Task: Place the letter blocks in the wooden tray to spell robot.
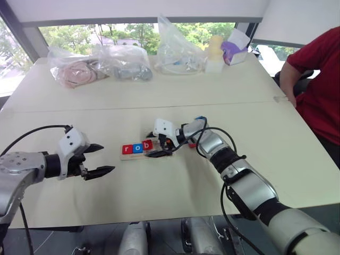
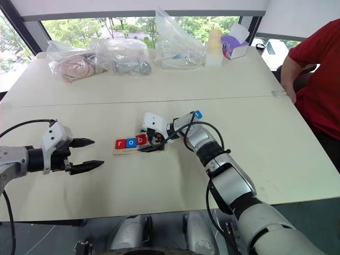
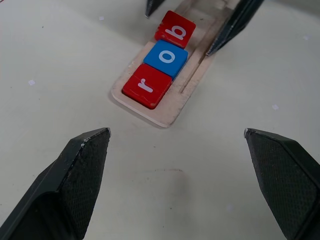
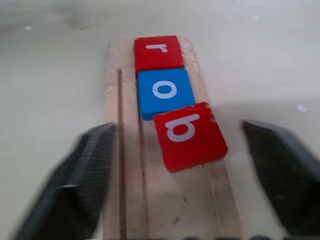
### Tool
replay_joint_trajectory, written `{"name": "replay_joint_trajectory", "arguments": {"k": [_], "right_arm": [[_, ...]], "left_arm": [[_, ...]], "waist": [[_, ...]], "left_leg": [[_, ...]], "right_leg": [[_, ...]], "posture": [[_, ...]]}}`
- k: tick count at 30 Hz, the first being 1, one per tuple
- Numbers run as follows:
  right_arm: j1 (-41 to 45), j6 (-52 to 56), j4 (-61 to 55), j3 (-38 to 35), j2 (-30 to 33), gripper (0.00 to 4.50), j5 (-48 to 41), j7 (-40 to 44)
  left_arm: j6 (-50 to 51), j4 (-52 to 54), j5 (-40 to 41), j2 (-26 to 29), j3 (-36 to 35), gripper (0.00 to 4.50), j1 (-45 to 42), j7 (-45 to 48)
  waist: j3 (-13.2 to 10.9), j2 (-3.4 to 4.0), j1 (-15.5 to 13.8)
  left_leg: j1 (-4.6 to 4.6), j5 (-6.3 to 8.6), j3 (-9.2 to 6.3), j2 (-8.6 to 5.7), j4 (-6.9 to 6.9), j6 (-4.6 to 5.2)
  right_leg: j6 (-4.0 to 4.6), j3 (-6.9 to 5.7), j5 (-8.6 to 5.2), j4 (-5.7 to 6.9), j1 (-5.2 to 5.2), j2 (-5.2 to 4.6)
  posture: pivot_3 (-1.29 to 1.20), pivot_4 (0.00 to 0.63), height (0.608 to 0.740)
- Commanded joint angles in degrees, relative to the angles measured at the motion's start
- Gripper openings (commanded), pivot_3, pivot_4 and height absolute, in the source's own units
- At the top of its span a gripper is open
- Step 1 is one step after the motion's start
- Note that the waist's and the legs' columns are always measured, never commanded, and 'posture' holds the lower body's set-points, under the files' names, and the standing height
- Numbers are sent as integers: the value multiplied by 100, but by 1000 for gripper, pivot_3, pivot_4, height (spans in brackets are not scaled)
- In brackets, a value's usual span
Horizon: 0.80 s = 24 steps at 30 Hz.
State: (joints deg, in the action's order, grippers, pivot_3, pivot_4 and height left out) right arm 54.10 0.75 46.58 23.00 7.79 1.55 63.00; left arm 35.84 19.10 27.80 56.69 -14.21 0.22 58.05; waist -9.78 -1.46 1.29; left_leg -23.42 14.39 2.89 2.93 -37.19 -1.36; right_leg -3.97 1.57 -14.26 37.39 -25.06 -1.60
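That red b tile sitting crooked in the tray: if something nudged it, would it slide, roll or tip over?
The red b tile looks flat and square, so it would probably slide, not roll or tip. It seems rigid and light. Its surface looks smooth, so it could skid easily on the wooden tray. It lies skewed against the blue o tile, so a push may also turn it.

So the big cream table (image 1: 159, 101) is really two tabletops pushed together, you can see the seam running straight across the middle. Behind its far edge there's a wide window (image 1: 127, 32) with green trees outside and loads of daylight coming in. A dark window frame (image 1: 21, 32) slants down at the far left corner of the table. Along the far edge sit some clear plastic bags (image 1: 101, 66), a pale bottle (image 1: 214, 53) and a purple box (image 1: 235, 48).
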Motion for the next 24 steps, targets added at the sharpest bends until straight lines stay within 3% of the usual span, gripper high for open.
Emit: {"name": "replay_joint_trajectory", "arguments": {"k": [1,24], "right_arm": [[228,-75,-60,-237,-22,4435,-55,25],[-414,753,-983,-207,-114,4435,-156,758]], "left_arm": [[-80,15,-29,-10,-10,4500,-115,-43],[-260,-206,-208,-84,216,4500,-358,-90]], "waist": [[0,0,-1],[0,0,-3]], "left_leg": [[0,0,0,0,0,0],[0,0,0,0,0,0]], "right_leg": [[-1,0,0,0,0,0],[-2,0,2,2,-1,1]], "posture": [[0,150,738],[0,150,738]]}}
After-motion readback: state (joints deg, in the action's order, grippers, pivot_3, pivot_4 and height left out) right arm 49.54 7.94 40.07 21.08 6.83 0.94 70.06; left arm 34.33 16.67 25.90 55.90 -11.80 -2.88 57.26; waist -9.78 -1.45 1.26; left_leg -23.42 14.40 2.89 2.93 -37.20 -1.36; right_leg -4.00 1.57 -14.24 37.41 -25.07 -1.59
